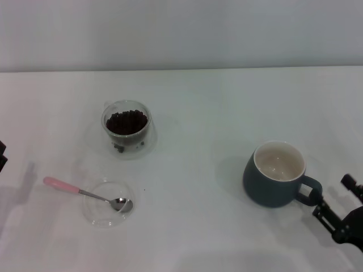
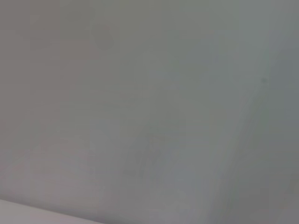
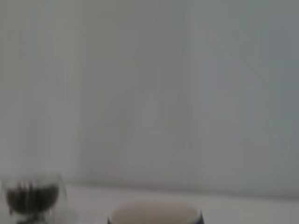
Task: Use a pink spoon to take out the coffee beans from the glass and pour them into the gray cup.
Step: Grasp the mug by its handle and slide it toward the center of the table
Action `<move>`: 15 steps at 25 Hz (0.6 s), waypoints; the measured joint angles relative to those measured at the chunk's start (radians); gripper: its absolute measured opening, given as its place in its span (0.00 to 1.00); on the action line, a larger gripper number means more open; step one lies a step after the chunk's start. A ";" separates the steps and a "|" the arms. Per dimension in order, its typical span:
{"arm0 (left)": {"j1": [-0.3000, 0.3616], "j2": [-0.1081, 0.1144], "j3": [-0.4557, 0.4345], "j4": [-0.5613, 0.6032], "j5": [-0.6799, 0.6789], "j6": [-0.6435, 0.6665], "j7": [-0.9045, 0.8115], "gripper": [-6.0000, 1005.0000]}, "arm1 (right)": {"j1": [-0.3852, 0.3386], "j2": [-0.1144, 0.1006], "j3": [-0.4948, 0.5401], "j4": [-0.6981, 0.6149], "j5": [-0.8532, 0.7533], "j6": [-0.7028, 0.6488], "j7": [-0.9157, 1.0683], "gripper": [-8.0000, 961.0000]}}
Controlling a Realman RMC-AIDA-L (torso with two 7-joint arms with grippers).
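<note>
Pink spoon (image 1: 85, 193) lies released, bowl in a clear dish (image 1: 108, 211) below-left of the glass (image 1: 127, 126); right gripper (image 1: 332, 211) open beside the gray cup (image 1: 276, 173).

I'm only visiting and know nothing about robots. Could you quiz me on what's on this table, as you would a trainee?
1. True or false: the gray cup already holds coffee beans.
2. Where does the bowl of the pink spoon rest? A) in the glass B) in the shallow clear dish C) in the gray cup
3. Fill in: the right hand is beside the gray cup's ____.

Key: 1 false, its inside looks bare; 2 B; 3 handle.
</note>
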 joint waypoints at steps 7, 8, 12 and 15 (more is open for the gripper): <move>-0.002 0.000 0.002 0.003 0.022 0.000 -0.001 0.78 | 0.021 0.003 0.030 -0.001 0.004 0.127 0.000 0.81; -0.002 0.000 0.002 0.003 0.022 0.000 -0.002 0.78 | 0.022 0.003 0.042 -0.003 0.003 0.136 0.000 0.81; -0.002 0.001 0.002 0.004 0.022 0.000 0.000 0.78 | 0.034 0.003 0.058 -0.007 0.001 0.162 0.000 0.81; -0.004 0.002 0.002 0.004 0.024 0.000 0.001 0.78 | 0.048 0.003 0.068 -0.008 0.006 0.183 0.000 0.81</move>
